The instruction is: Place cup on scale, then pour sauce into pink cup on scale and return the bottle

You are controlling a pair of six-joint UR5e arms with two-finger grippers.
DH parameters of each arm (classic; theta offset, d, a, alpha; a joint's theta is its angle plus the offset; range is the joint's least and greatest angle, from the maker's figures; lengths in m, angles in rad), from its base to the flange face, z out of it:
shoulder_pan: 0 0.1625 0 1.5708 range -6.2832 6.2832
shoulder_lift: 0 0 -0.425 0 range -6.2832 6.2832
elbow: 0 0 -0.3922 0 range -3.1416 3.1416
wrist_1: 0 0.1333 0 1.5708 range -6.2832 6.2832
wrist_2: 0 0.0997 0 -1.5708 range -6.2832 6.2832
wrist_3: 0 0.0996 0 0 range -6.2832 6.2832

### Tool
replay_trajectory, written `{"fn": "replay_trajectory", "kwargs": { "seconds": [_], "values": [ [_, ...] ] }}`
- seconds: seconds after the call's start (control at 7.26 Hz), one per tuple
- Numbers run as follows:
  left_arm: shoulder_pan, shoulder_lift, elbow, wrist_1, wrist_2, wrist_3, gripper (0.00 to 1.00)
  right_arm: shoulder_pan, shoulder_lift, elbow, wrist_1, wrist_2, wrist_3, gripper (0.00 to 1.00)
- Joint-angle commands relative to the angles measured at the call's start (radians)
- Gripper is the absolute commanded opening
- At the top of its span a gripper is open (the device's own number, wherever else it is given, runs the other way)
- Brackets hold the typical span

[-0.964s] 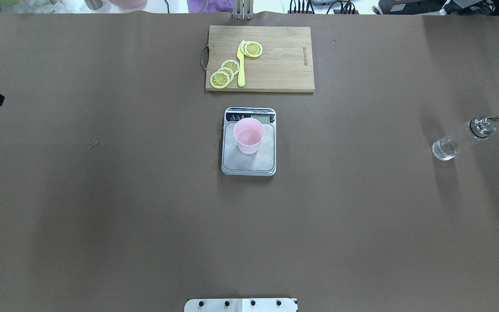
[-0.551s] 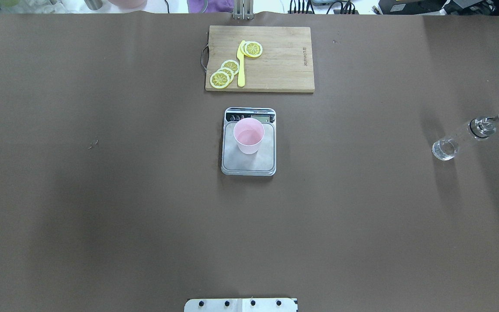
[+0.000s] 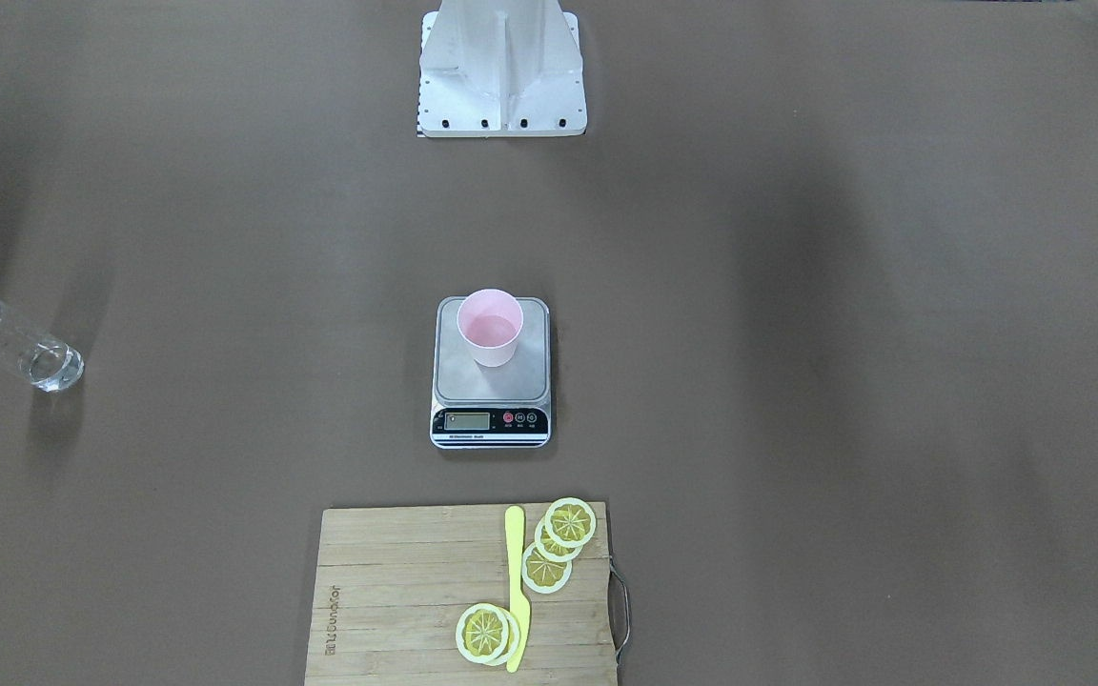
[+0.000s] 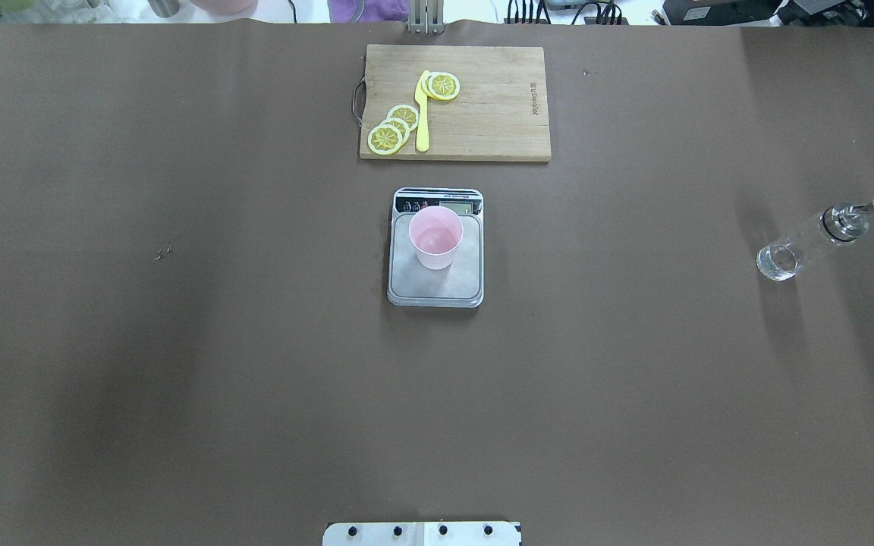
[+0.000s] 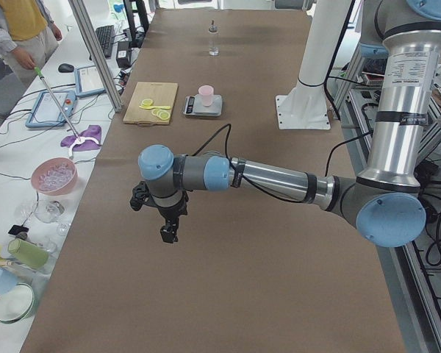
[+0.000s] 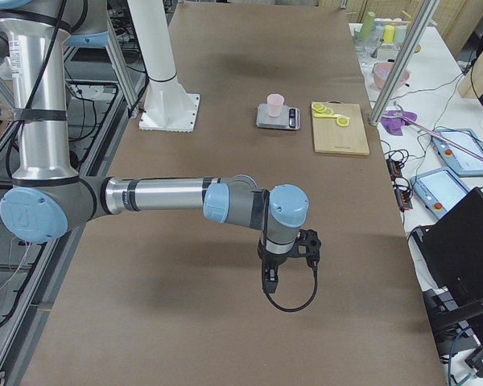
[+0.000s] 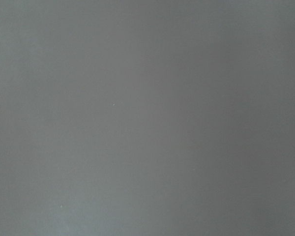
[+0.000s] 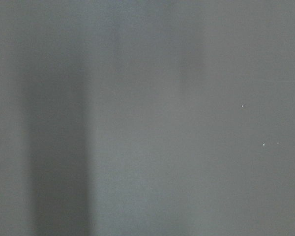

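Note:
The pale pink cup (image 4: 435, 236) stands upright on the steel scale (image 4: 437, 290) at the table's middle; both also show in the front view, the cup (image 3: 490, 329) on the scale (image 3: 490, 426). The clear glass bottle (image 4: 805, 243) with its metal spout stands upright, alone, far to the right. It also shows in the front view (image 3: 10, 345). My left gripper (image 5: 167, 234) hangs over bare table near the left end. My right gripper (image 6: 270, 281) hangs near the right end. I cannot tell if either is open or shut. Both wrist views show only table cloth.
A bamboo cutting board (image 4: 490, 114) with lemon slices (image 4: 391, 130) and a yellow knife (image 4: 422, 114) lies beyond the scale. The robot's base plate (image 3: 501, 105) is at the near edge. Bowls and cups (image 5: 53, 175) stand on a side bench on the left.
A black part of my left arm showed at the overhead view's left edge a second ago and has left that view. Cup, scale and bottle have not moved.

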Motion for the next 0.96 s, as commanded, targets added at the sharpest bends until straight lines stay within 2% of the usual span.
{"fn": "replay_trajectory", "kwargs": {
  "seconds": [0.0,0.14,0.28,0.55,0.83],
  "values": [
    [-0.016,0.058,-0.027,-0.004,-0.030,-0.005,0.98,0.003,-0.024,0.063,-0.054,0.041,-0.001,1.00],
    [-0.015,0.059,-0.088,-0.006,-0.021,-0.006,0.98,0.001,-0.024,0.062,-0.053,0.099,-0.002,1.00],
    [-0.010,0.044,-0.065,-0.017,-0.024,-0.008,0.98,-0.011,-0.039,0.056,-0.054,0.103,-0.004,1.00],
    [-0.027,0.061,-0.080,-0.017,-0.030,-0.003,0.98,-0.075,-0.041,0.046,-0.053,0.089,-0.004,1.00],
    [-0.025,0.059,-0.089,-0.015,-0.023,0.001,0.98,-0.080,-0.027,0.048,-0.047,0.106,-0.004,1.00]
  ]
}}
